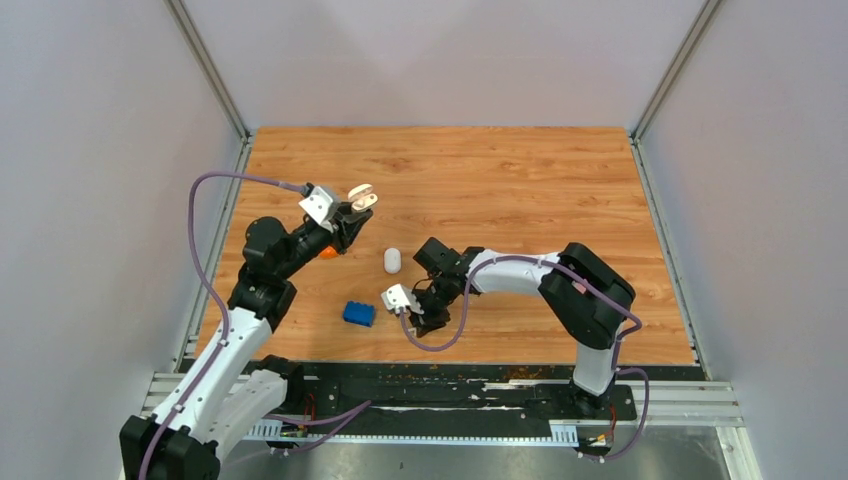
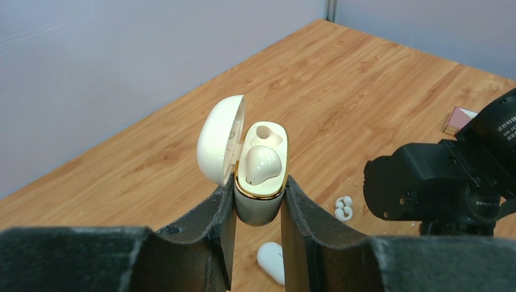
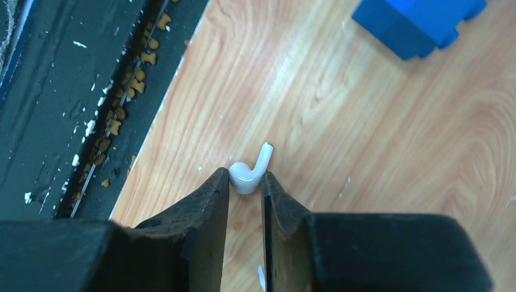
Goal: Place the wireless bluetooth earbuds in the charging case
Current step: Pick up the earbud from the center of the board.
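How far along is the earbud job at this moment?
Done: a rounded earbud sits in the open charging case, which the left end effector holds. In hand: the right end effector pinches a stemmed earbud. Left: the case's second slot is empty and needs an earbud seated.

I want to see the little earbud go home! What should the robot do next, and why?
Probably lift the right gripper and carry its stemmed earbud over to the charging case. The earbud is pinched between the fingertips, and the left gripper holds the case up with its lid open, one seated earbud inside and one empty slot beside it.
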